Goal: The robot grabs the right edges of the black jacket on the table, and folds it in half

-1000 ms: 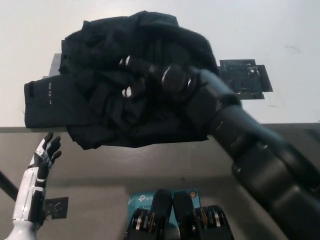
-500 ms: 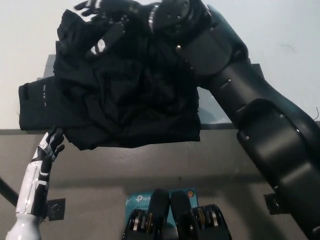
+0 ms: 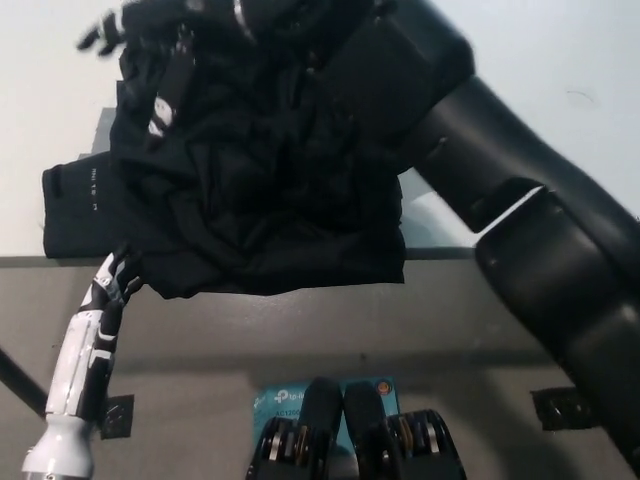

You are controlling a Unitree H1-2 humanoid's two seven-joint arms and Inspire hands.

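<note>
Black jacket point(image 3: 250, 190) bunched in a heap on white table point(image 3: 560, 60), near hem overhanging front edge. Soft, limp, light; likely to sag and slide, so best taken at a seam or hem. Right hand point(image 3: 165, 35) over far left corner, fingers spread; grip on cloth unclear. Left hand point(image 3: 115, 285) touching near hem; closure unclear.

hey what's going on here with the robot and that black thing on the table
The robot is folding a black jacket lying on a table. Its black right hand reaches across to the jacket's far left side; whether it grips cloth is unclear. The white left hand is at the table's near edge, at the jacket's lower left corner. The jacket lies bunched, not neatly halved.
</note>
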